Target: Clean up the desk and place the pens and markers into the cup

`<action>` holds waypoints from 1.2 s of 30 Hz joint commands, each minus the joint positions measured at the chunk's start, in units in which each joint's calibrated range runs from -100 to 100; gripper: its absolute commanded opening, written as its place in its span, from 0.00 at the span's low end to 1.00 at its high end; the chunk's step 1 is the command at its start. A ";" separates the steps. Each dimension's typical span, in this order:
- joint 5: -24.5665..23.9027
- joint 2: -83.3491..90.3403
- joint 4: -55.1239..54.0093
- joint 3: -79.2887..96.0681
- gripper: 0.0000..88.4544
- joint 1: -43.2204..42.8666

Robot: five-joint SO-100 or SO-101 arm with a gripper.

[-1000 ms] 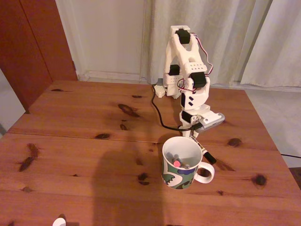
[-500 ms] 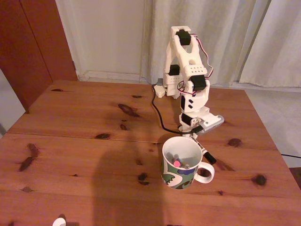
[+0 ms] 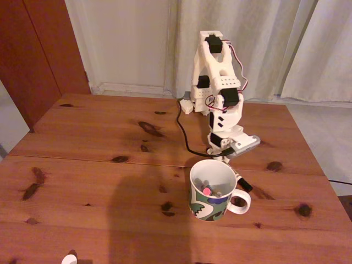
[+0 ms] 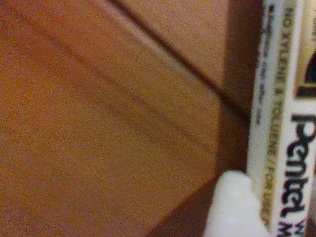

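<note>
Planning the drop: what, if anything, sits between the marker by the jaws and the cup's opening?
Nothing visible. The white marker lies just behind the cup, beside its rim; the opening faces up, holding a few pens with room left.

White marker (image 4: 284, 123) reads "Pentel", "NO XYLENE & TOLUENE".

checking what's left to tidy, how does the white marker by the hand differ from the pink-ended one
The white marker lies on the desk behind the cup; the pink-ended one stands inside it. The white marker shows a black cap and, in the wrist view, black print; the other shows just its pink end. Both are slim sticks.
</note>
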State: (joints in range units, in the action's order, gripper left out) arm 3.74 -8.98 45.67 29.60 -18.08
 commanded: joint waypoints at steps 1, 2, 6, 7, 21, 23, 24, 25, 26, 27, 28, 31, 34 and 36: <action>0.40 5.63 -3.21 -3.54 0.01 1.31; 0.40 6.62 -3.90 -3.54 0.01 1.63; 0.77 8.94 -4.59 -4.26 0.01 2.76; 1.34 9.27 -4.59 -4.26 0.01 3.08; 3.18 13.49 -11.64 -4.35 0.01 7.66; 3.23 13.58 -13.79 -4.35 0.01 8.31; 3.23 13.58 -14.91 -4.35 0.01 8.71; 3.23 13.58 -16.03 -4.35 0.01 8.95; 3.23 13.58 -17.06 -4.35 0.01 9.27; 3.23 13.58 -18.18 -4.35 0.01 9.59; 3.23 13.58 -19.30 -4.35 0.01 9.76; 3.23 13.58 -22.40 -4.35 0.01 10.32; 3.23 13.58 -24.98 -4.35 0.01 10.72; 3.18 13.58 -26.87 -4.35 0.01 10.80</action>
State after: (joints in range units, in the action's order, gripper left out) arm 6.67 0.08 22.77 29.09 -8.25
